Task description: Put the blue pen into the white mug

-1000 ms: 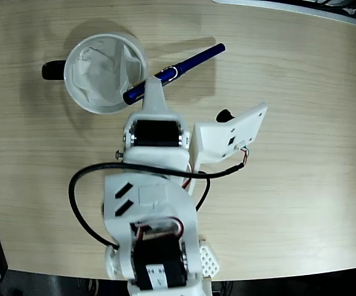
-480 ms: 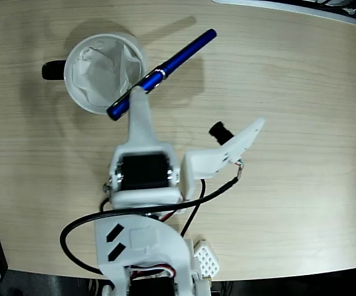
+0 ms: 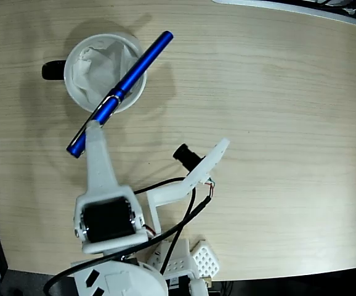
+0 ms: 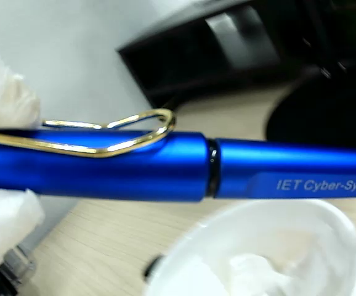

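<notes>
Gripper is clamping the blue pen near its gold clip, holding it diagonally. Ahead of the gripper, the pen's far half is overhanging the white mug. Rigid, light and glossy, the barrel is probably prone to slipping.

Gripper swung left and back, blue pen now steeper, crossing over the white mug rim

Light wood-grain table — the white mug stands on it.
</notes>
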`<state>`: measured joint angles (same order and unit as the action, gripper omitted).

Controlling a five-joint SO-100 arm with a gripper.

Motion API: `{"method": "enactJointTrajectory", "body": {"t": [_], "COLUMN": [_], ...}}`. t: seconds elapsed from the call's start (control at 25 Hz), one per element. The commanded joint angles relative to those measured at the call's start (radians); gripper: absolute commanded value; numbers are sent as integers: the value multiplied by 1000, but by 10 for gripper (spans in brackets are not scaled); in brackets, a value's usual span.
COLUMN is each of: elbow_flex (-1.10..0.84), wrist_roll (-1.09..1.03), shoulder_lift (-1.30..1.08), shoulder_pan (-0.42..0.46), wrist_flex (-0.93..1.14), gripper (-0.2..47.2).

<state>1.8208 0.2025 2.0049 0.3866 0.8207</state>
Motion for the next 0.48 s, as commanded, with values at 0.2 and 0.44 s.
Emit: {"method": "enactJointTrajectory", "body": {"t": [0.2, 0.44], "elbow_flex": [26, 75], "wrist_roll": [18, 81], "shoulder_lift": [143, 170], "shoulder_pan": [87, 158], "wrist_flex": [-8, -6], "gripper": [1, 0]}}
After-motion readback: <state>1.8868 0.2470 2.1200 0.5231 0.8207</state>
